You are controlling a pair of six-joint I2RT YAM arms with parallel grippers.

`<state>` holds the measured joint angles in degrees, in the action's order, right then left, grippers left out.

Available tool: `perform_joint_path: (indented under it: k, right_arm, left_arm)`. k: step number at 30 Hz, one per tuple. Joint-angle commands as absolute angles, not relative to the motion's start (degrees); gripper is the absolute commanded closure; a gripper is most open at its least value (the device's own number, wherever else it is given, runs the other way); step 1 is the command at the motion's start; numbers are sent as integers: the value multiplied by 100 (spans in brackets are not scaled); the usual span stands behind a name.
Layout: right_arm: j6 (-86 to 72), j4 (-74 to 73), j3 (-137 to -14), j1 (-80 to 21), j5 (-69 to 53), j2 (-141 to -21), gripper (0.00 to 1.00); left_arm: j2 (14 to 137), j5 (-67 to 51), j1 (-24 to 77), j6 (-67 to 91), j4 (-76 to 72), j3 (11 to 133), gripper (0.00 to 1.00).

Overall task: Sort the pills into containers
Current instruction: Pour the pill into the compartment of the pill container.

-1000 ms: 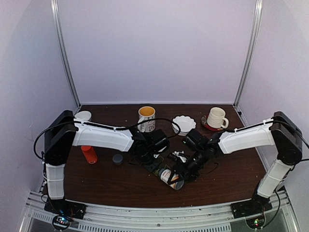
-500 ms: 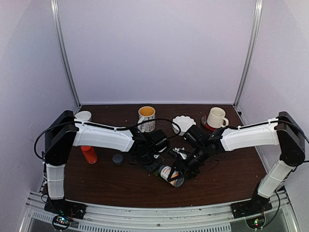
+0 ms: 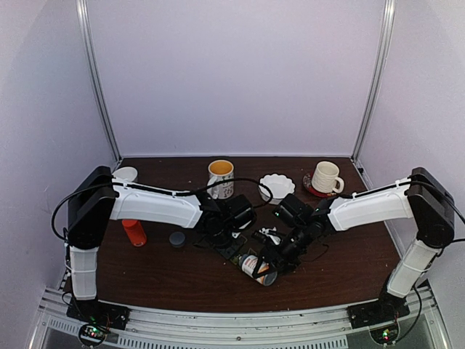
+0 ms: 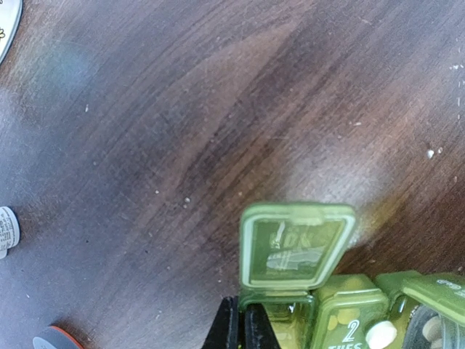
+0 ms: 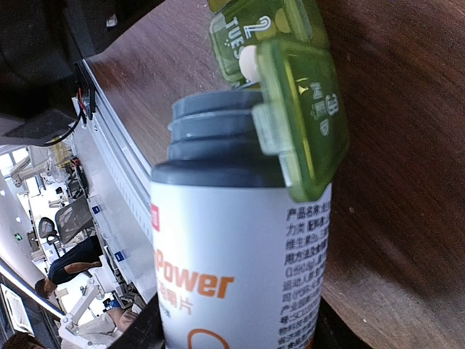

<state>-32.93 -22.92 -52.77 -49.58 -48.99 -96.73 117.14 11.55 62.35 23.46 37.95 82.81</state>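
Note:
The containers are one green pill box with a row of lidded compartments; it lies mid-table. Its first lid stands open. My left gripper is shut, pinching the left rim of that open compartment. A white pill lies on the box, and yellowish pills show through the lid marked 2. My right gripper holds a white pill bottle, capless with a dark grey neck. The bottle is tipped on its side, its mouth against the box under another raised lid.
An orange bottle and a grey cap stand left of the box. Behind are a yellow-lined mug, a white scalloped dish and a cream mug on a red coaster. The table's front edge lies just past the bottle.
The right arm shifted a little back and to the right with the bottle, then returned. The left arm and the pill box stayed put.

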Motion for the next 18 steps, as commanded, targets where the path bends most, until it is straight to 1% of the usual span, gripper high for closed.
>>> perform_joint_path:
  k: [1, 7, 18]
  right_arm:
    - [-3170, -2334, -5176, -4948, -4785, -9466, 100]
    - [-2941, -2398, -5200, -4948, -4778, -9336, 100]
    - [-2698, -1759, -4810, -4948, -4917, -9242, 100]
  left_arm:
    - [11830, 1201, 6266, 2277, 3797, 8394, 100]
    - [11832, 1239, 6267, 2291, 3831, 8427, 100]
    - [11690, 1592, 6287, 2320, 3923, 8496, 100]
